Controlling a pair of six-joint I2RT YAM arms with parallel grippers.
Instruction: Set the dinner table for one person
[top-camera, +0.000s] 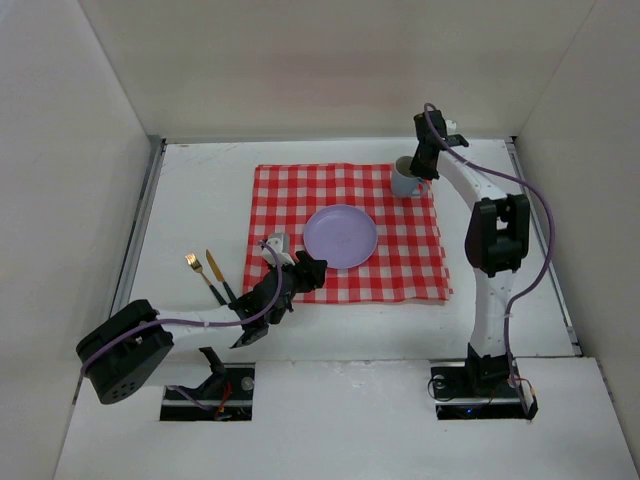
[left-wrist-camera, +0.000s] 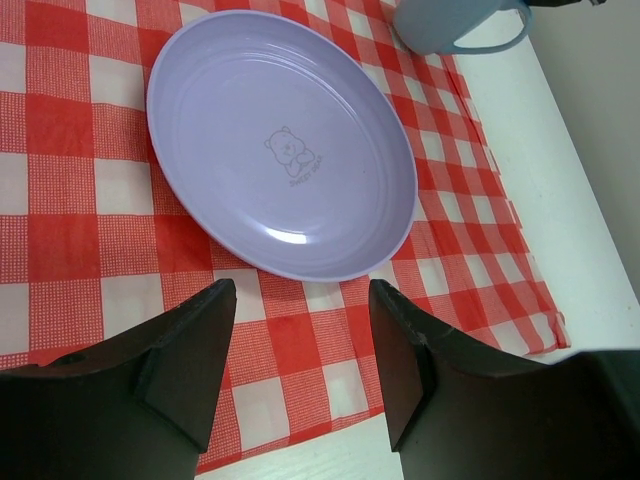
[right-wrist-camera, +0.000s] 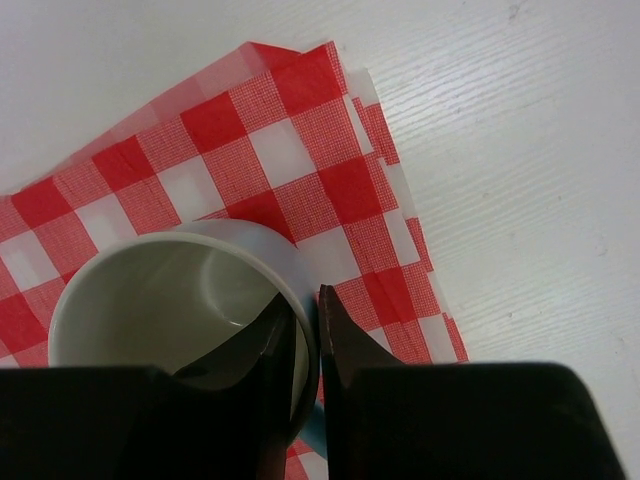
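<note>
On the dinner table (top-camera: 200, 190), a fork (top-camera: 201, 273) and knife (top-camera: 220, 275) are left off the checked cloth (top-camera: 300, 200); the left gripper (top-camera: 290, 275) is spread, empty. The plate (top-camera: 340, 236) is placed, the mug (top-camera: 406, 178) pinched by the right gripper (top-camera: 424, 165).

Left wrist view: the mug (left-wrist-camera: 455, 22) is cut off by the top edge, only its lower body and handle showing, and the bear print on the plate (left-wrist-camera: 280, 140) carries lettering too small to read. Right wrist view: the near wall of the mug (right-wrist-camera: 170, 290) is hidden behind the right gripper (right-wrist-camera: 305, 345), whose fingers run off the bottom edge. Top view: the fork (top-camera: 200, 272) and knife (top-camera: 218, 272) are too small for detail, their handle ends hidden by the left arm (top-camera: 215, 322).
</note>
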